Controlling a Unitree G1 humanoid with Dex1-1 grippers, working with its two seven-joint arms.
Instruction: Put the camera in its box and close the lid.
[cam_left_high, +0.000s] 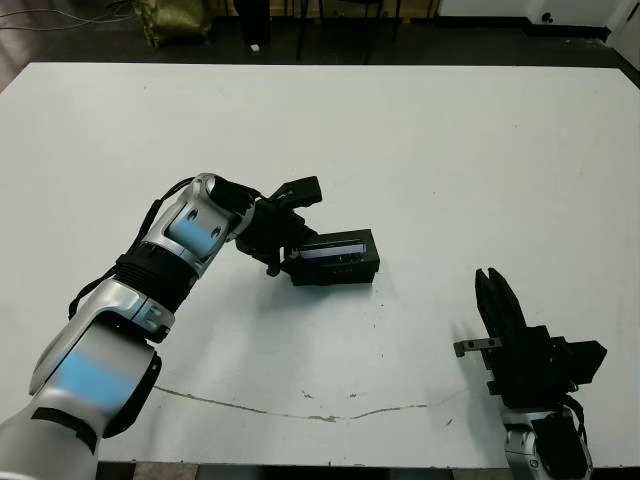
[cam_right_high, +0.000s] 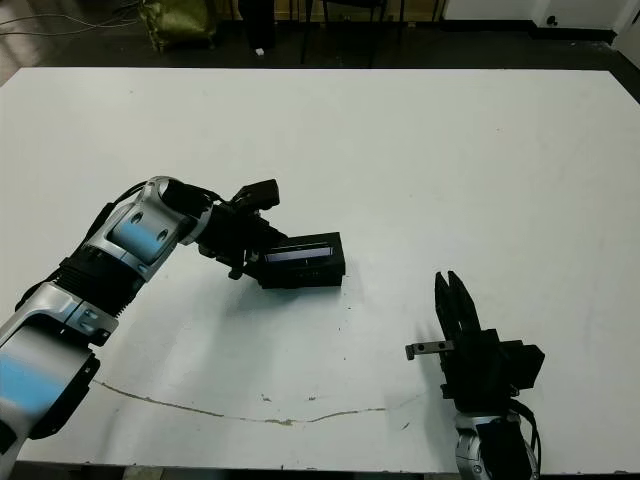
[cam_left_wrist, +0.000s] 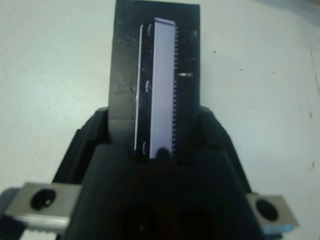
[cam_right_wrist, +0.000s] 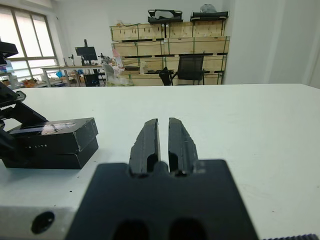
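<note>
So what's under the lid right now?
The lid sits on the box, slightly askew, with the left hand at its end. The box's inside is covered, so the camera cannot be seen.

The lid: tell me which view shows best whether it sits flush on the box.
Right wrist view: it sees the lid side-on, lying slightly askew on the box. Both eye views show only its strip from above, with the left gripper alongside. The left wrist view shows just its top.

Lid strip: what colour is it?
Pale grey and glossy, running along the black lid; the left wrist view shows it best.
</note>
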